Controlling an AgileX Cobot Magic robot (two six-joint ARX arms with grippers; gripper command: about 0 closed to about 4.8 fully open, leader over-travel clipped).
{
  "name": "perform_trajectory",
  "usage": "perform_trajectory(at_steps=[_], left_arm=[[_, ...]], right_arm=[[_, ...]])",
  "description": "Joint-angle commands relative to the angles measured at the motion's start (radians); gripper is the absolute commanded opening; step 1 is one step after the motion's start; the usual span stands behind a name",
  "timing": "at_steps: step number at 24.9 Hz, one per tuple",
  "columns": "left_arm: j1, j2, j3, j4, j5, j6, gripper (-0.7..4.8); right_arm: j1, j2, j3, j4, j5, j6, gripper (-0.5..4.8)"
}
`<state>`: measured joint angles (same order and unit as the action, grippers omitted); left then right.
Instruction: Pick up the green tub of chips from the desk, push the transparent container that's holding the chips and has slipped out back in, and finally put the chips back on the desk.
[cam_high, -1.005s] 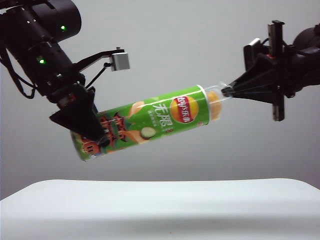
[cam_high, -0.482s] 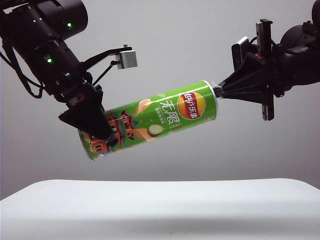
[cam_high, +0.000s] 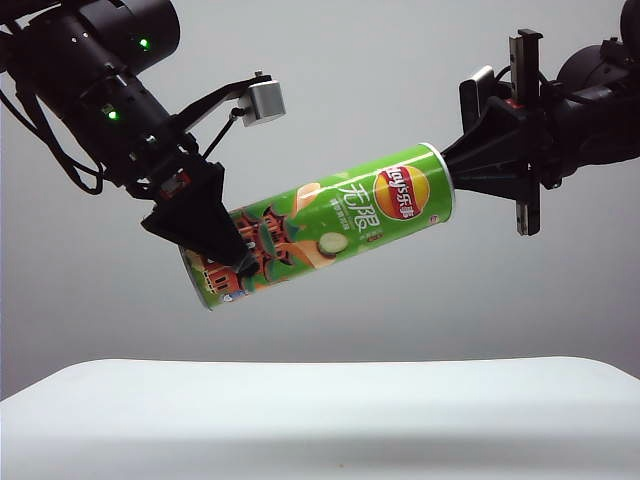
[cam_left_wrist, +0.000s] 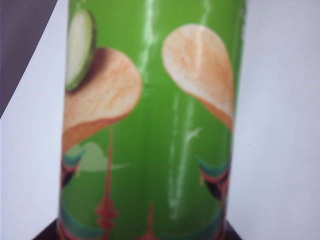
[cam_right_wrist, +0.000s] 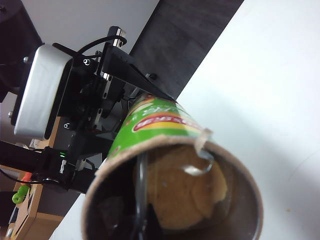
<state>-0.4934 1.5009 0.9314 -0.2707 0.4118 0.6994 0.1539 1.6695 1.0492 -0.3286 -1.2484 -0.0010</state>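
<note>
The green tub of chips (cam_high: 330, 225) hangs tilted in the air above the desk (cam_high: 320, 420), its open end up and to the right. My left gripper (cam_high: 222, 255) is shut on its lower end, and the tub (cam_left_wrist: 150, 125) fills the left wrist view. My right gripper (cam_high: 447, 170) is shut, its tips together at the tub's open mouth. Down that mouth in the right wrist view the transparent container (cam_right_wrist: 202, 162) sits inside the tub with the chips (cam_right_wrist: 182, 192) in it. From outside, neither shows.
The left arm's wrist camera (cam_high: 265, 102) juts out above the tub. The right arm's body (cam_high: 590, 100) fills the upper right. Past the desk's edge (cam_right_wrist: 215, 65) lie dark floor (cam_right_wrist: 185, 35) and a wooden shelf (cam_right_wrist: 25, 220).
The transparent container, which stuck out of the tub's mouth, has slid inside. My right gripper moved left against the mouth. The tub shifted up and right and tilts more steeply.
</note>
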Motion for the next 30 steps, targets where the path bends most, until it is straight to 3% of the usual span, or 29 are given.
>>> perform_trajectory(at_steps=[1, 3, 7, 10, 16, 25, 30], left_arm=[[-0.007, -0.010, 0.013, 0.048, -0.059, -0.018, 2.77], [-0.006, -0.002, 0.013, 0.002, -0.179, -0.014, 2.77], [0.017, 0.025, 0.013, -0.063, -0.264, 0.011, 2.77], [0.051, 0.089, 0.012, -0.079, -0.243, 0.011, 2.77], [0.048, 0.216, 0.012, -0.039, -0.152, 0.151, 2.77], [0.049, 0.371, 0.013, 0.004, -0.153, 0.217, 2.79], [0.049, 0.392, 0.013, 0.022, -0.153, 0.217, 3.62]], right_arm=[[-0.007, 0.000, -0.003, -0.004, 0.024, -0.026, 0.74], [-0.042, -0.004, 0.003, -0.012, 0.018, -0.032, 0.82], [-0.096, -0.020, 0.002, -0.013, 0.015, -0.032, 0.82], [-0.144, -0.030, 0.002, -0.019, 0.015, -0.031, 0.82], [-0.148, -0.030, 0.002, -0.042, 0.015, -0.034, 0.82], [-0.149, -0.029, 0.002, -0.042, 0.016, -0.037, 0.82], [-0.150, -0.027, 0.000, -0.043, 0.024, -0.056, 0.82]])
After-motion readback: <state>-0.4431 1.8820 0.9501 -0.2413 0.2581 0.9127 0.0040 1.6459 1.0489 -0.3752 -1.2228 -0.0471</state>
